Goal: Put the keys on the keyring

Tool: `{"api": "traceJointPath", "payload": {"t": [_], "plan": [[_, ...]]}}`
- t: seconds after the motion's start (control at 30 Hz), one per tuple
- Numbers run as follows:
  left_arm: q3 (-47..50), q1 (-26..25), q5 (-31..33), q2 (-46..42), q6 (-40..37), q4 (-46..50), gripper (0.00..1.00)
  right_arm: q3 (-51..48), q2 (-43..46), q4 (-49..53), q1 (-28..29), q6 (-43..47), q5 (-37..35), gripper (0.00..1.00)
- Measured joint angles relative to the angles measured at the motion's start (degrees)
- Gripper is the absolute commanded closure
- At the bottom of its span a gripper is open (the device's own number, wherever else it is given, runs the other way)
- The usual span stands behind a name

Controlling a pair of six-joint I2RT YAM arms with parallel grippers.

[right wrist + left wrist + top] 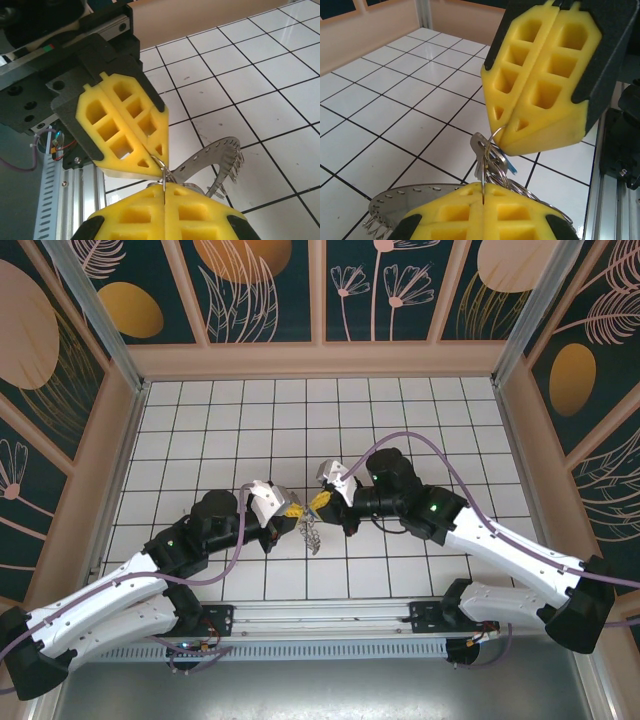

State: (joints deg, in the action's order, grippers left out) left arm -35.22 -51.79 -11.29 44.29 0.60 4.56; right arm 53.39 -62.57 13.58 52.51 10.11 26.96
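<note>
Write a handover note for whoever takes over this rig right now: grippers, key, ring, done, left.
Left gripper: shut, pinching a thin wire loop.
Right gripper: shut on the same loop, tip to tip with the left.
The keyring hangs below the tips, off the table; a key dangles at the loop.
Done: ring held up, key at the loop.
Left: check the key is fully threaded; I cannot tell.

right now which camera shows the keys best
Left wrist: the keys hang close up from a wire loop pinched by the left gripper and the right gripper, silver and blue heads clear. Right wrist's fingers hide most of them. Top external shows them as a tiny dangling cluster.
</note>
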Motion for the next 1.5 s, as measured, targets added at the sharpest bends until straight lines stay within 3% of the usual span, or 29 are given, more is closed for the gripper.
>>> {"api": "traceJointPath", "payload": {"t": [1.5], "plan": [[-0.02, -0.68, 3.13, 0.02, -0.02, 0.85, 1.0, 0.66, -3.39, -1.4, -0.15, -1.16, -0.59, 1.0]]}}
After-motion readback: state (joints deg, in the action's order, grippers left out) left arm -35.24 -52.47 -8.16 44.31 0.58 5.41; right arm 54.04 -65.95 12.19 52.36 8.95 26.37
